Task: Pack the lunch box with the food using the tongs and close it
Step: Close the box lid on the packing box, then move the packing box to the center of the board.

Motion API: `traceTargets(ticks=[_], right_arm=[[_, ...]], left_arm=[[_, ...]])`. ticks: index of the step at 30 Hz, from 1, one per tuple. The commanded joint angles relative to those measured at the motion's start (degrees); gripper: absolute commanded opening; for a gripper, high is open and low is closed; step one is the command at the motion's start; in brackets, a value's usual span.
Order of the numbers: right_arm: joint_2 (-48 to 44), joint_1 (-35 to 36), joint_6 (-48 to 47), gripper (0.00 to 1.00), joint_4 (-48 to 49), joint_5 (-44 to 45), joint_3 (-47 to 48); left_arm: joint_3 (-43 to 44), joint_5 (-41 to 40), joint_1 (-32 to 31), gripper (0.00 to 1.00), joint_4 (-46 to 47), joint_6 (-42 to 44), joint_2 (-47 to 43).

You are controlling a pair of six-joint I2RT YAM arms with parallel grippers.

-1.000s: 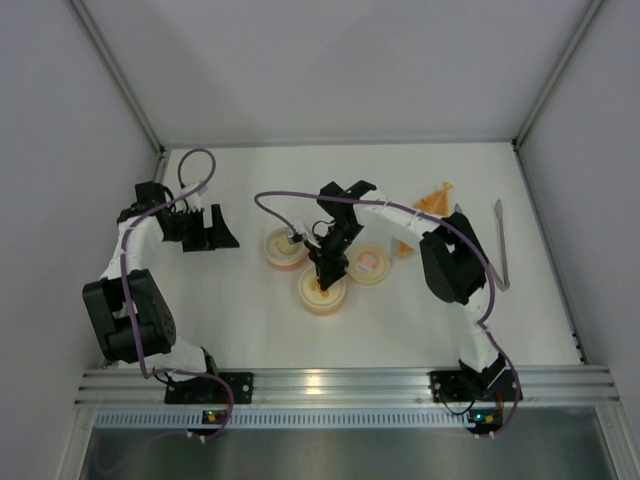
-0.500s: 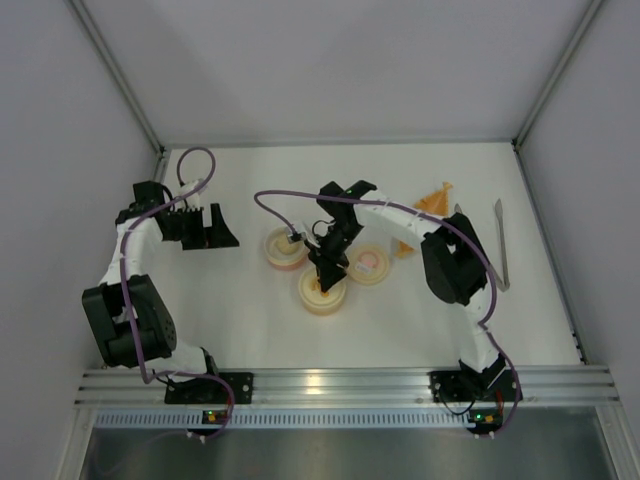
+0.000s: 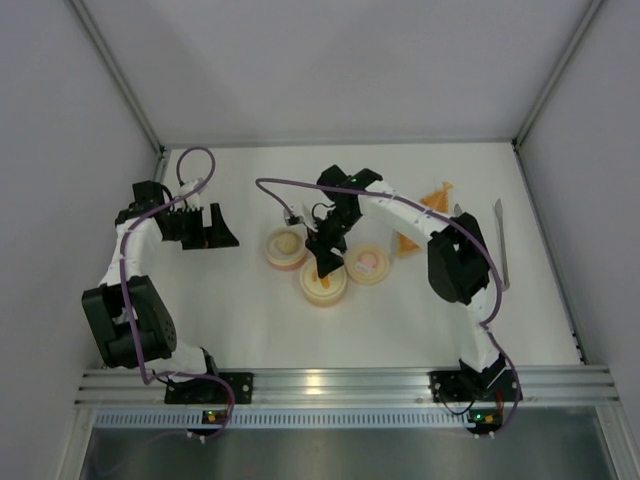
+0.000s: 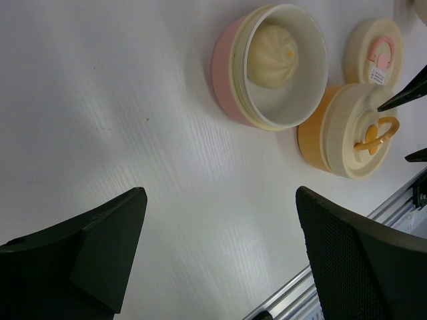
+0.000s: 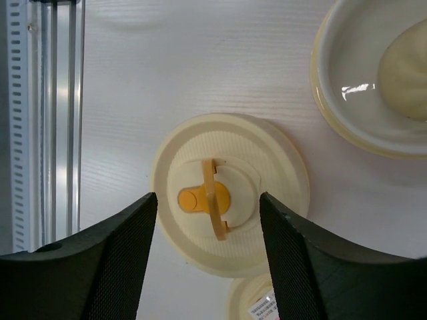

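Observation:
The lunch box lies in parts. A pink tier (image 3: 286, 248) (image 4: 230, 73) holds the food, a pale beige bun (image 4: 272, 55) (image 5: 408, 70). An orange tier (image 3: 323, 285) (image 4: 312, 137) wears a cream lid (image 5: 267, 160) with an orange handle (image 5: 203, 199). A separate pink-marked lid (image 3: 368, 264) (image 4: 375, 53) lies beside them. My right gripper (image 3: 325, 262) (image 5: 208, 200) hangs open over the cream lid, with its fingers either side of the handle and touching nothing. My left gripper (image 3: 210, 228) (image 4: 220, 253) is open over bare table at the left. The silver tongs (image 3: 502, 245) lie at the far right.
An orange leaf-shaped dish (image 3: 425, 212) lies behind the right arm's forearm. An aluminium rail (image 3: 330, 382) (image 4: 400, 200) runs along the table's near edge. White walls close the table on the left, back and right.
My right gripper's jaws have spread apart and it has lifted slightly off the cream lid's handle. The left arm has stayed still.

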Motion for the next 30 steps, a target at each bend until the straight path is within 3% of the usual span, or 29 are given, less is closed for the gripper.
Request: traceTargets(ticks=[1, 4, 7, 9, 10, 14, 16, 30], right_arm=[[-2.6, -0.6, 0.9, 0.63, 2.1, -2.0, 3.2], [-2.3, -0.7, 0.1, 0.63, 0.9, -2.3, 3.5], [-2.6, -1.9, 0.0, 0.53, 0.8, -3.6, 3.2], [-3.4, -3.7, 1.2, 0.37, 1.5, -5.8, 2.9], [-3.9, -4.3, 1.6, 0.25, 2.0, -6.6, 2.7], [-5.8, -4.6, -0.7, 0.05, -0.9, -7.8, 1.4], [-5.4, -4.3, -2.7, 0.0, -3.0, -8.4, 1.3], [3.1, -1.9, -5.0, 0.0, -6.8, -8.4, 2.0]], left_arm=[[-0.2, 2.7, 0.1, 0.98, 0.9, 0.9, -1.9], [-0.1, 2.9, 0.1, 0.98, 1.0, 0.7, -1.7], [0.2, 3.0, 0.1, 0.98, 1.1, 0.7, -1.8], [0.2, 2.8, 0.1, 0.98, 0.8, 0.8, -1.9], [0.2, 2.8, 0.1, 0.98, 0.8, 0.9, -1.8], [0.1, 2.8, 0.1, 0.98, 0.9, 0.9, -1.2], [0.3, 3.2, 0.1, 0.98, 1.2, 0.7, -0.7], [0.6, 2.5, 0.1, 0.98, 0.6, 1.2, 0.8]])
